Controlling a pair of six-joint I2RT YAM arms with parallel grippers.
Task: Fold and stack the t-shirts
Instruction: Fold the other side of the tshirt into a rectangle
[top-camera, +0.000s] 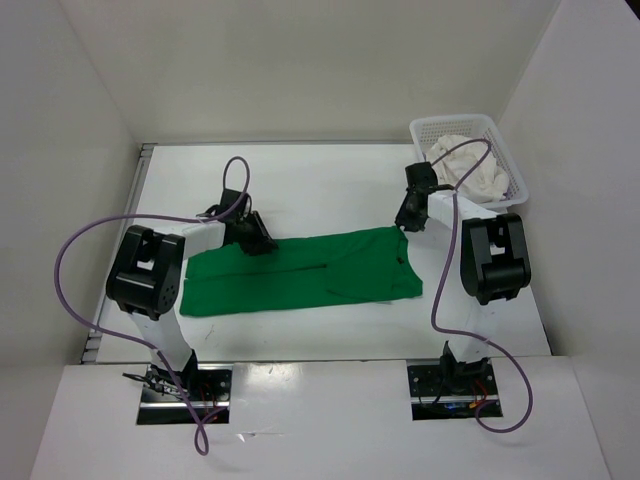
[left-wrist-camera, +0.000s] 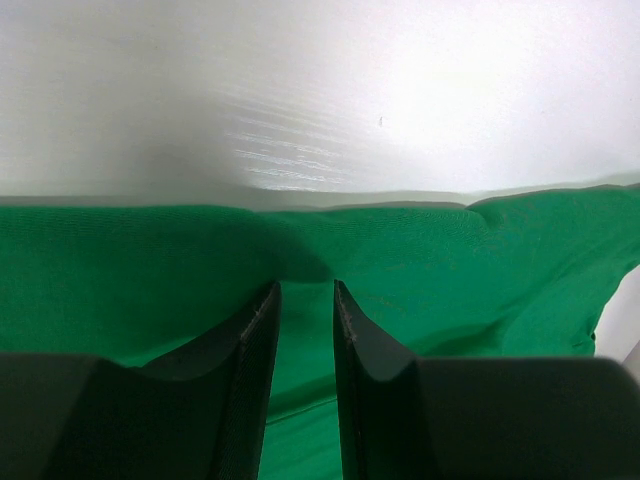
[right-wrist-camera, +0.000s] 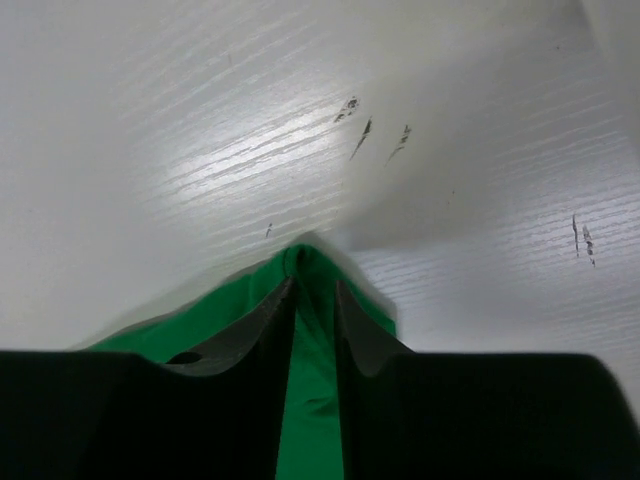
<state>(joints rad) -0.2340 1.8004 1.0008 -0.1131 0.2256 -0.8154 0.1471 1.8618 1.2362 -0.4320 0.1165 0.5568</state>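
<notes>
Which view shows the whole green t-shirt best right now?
Top external: the green t-shirt lies folded into a long strip on the table, with nearly its whole outline visible. Left wrist shows only a band of cloth around the left tool; right wrist shows just one corner between the right tool's open fingers.

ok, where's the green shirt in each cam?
Top external: green t-shirt folded into a long strip mid-table, between the two arms.
Left wrist: green t-shirt fills the lower half, its far edge against bare table.
Right wrist: green t-shirt shows only a corner, peaked at bottom centre.
Shared landmark: the white table just beyond the shirt's far edge.
</notes>
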